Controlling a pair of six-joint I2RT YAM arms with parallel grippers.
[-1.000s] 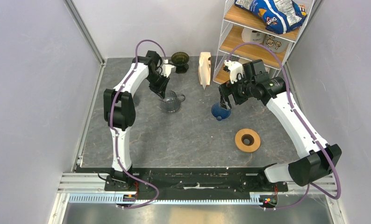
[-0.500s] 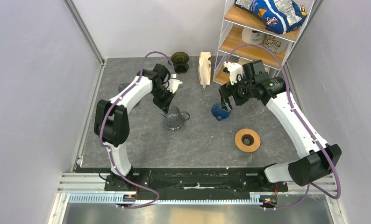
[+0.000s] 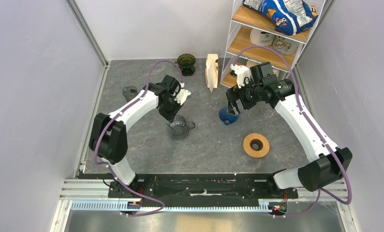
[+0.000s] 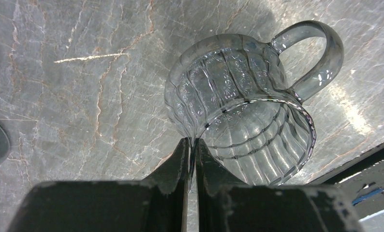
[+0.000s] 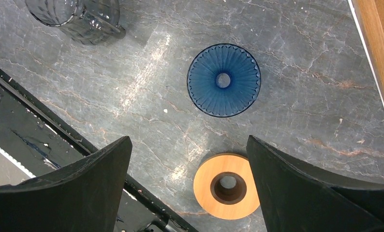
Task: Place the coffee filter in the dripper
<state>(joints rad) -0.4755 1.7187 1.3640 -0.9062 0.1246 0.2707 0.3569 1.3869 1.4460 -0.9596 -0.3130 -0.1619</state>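
The dark olive-green dripper (image 3: 186, 63) stands at the back of the table, far from both grippers. No single loose coffee filter shows; only a thick cream stack (image 3: 212, 71) stands upright beside the dripper. My left gripper (image 3: 173, 116) is shut on the rim of a clear glass carafe (image 3: 180, 128). In the left wrist view the gripper (image 4: 192, 144) pinches the carafe's (image 4: 238, 111) ribbed wall. My right gripper (image 3: 231, 103) is open and empty above a blue ribbed cone (image 3: 227, 116); the right wrist view shows the gripper (image 5: 190, 181) wide open.
A round wooden ring (image 3: 256, 145) lies at front right, also in the right wrist view (image 5: 227, 186), below the blue cone (image 5: 224, 79). A wire shelf (image 3: 258, 43) with a chip bag stands at back right. A small grey piece (image 3: 129, 90) lies at the left.
My left gripper has moved the glass carafe toward the near side. The right arm has barely moved.
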